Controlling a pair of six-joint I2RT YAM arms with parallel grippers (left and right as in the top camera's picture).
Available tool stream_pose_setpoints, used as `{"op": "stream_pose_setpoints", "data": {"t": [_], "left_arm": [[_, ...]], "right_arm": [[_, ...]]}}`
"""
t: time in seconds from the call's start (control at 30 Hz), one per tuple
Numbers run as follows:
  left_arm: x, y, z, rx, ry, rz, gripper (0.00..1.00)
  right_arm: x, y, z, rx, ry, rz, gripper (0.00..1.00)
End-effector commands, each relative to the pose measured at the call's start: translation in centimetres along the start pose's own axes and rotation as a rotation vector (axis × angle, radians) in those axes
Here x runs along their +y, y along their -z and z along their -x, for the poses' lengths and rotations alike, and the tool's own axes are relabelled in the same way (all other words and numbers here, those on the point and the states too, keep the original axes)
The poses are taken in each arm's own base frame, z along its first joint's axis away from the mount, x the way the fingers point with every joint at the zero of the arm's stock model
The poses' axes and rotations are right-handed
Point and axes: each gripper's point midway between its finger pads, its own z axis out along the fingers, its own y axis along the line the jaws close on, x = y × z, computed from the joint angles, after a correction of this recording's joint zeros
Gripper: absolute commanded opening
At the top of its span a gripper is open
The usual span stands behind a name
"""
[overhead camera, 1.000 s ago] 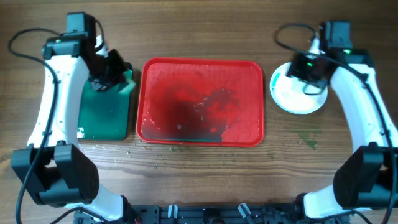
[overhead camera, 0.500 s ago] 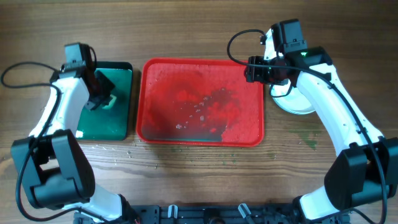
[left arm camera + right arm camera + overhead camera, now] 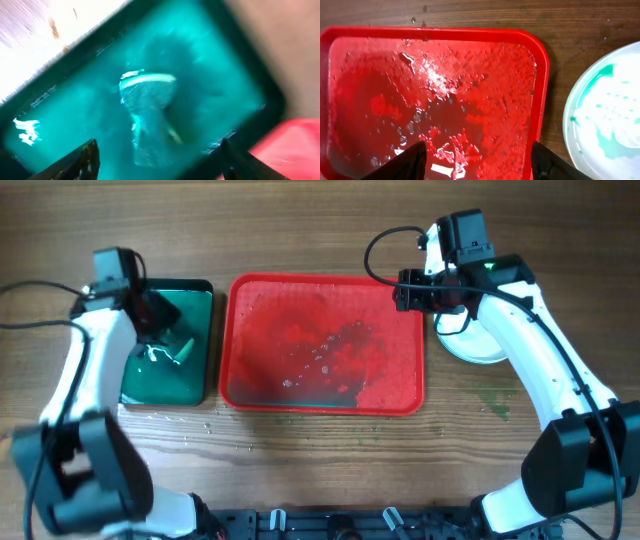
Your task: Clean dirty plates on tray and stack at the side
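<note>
The tray (image 3: pixel 320 278) is wet but plate-free; the plates (image 3: pixel 472 350) sit stacked on the surface just right of it, top face teal-smeared, so cleaning looks unfinished; left gripper (image 3: pixel 159 156) and right gripper (image 3: pixel 478 154) jaws gape empty.

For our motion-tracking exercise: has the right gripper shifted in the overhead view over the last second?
Yes. The right gripper went from above the plates toward the tray, and now hangs over its corner nearest the plates.

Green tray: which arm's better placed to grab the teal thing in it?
Left. The left gripper hangs open directly over the teal thing in the green tray; the right gripper is across the red tray, by the plates.
</note>
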Motion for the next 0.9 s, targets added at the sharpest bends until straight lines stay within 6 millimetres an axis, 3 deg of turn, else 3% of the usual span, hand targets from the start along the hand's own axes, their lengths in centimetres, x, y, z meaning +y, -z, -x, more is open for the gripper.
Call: {"op": "stream_pose_setpoints", "data": {"t": [0.0, 0.1, 0.17, 0.3, 0.4, 0.43, 0.53, 0.63, 0.73, 0.87], "left_arm": [[-2.9, 8.9, 3.2, -0.175, 0.016, -0.203, 1.00], [-3.3, 12.4, 3.4, -0.242, 0.012, -0.268, 1.00], [-3.2, 13.4, 3.6, -0.264, 0.015, -0.284, 1.00], [-3.2, 13.6, 3.6, -0.268, 0.015, -0.287, 1.00], [-3.2, 13.6, 3.6, -0.268, 0.015, -0.287, 1.00], [-3.2, 13.6, 3.6, -0.267, 0.015, -0.287, 1.00], [-3.2, 13.6, 3.6, -0.268, 0.015, -0.287, 1.00], [-3.2, 13.6, 3.6, -0.268, 0.015, -0.287, 1.00], [-3.2, 13.6, 3.6, -0.268, 0.015, -0.287, 1.00], [-3.2, 13.6, 3.6, -0.268, 0.015, -0.287, 1.00]], "right_arm": [[1.1, 4.6, 2.6, -0.105, 0.119, -0.002, 0.71], [1.8, 8.4, 2.7, -0.154, 0.140, 0.005, 0.72], [1.8, 10.9, 2.4, -0.197, 0.144, -0.007, 0.72], [1.6, 17.8, 1.3, -0.347, 0.153, -0.054, 0.77], [2.1, 22.3, -0.3, -0.443, 0.158, -0.034, 0.88], [2.7, 24.2, -1.5, -0.478, 0.147, 0.009, 1.00], [4.3, 28.2, -3.6, -0.569, 0.087, 0.128, 1.00], [3.9, 31.6, -6.0, -0.660, 0.074, 0.131, 1.00], [3.6, 33.4, -7.1, -0.727, 0.151, 0.101, 1.00], [2.8, 33.5, -6.9, -0.741, 0.138, 0.055, 1.00]]}}
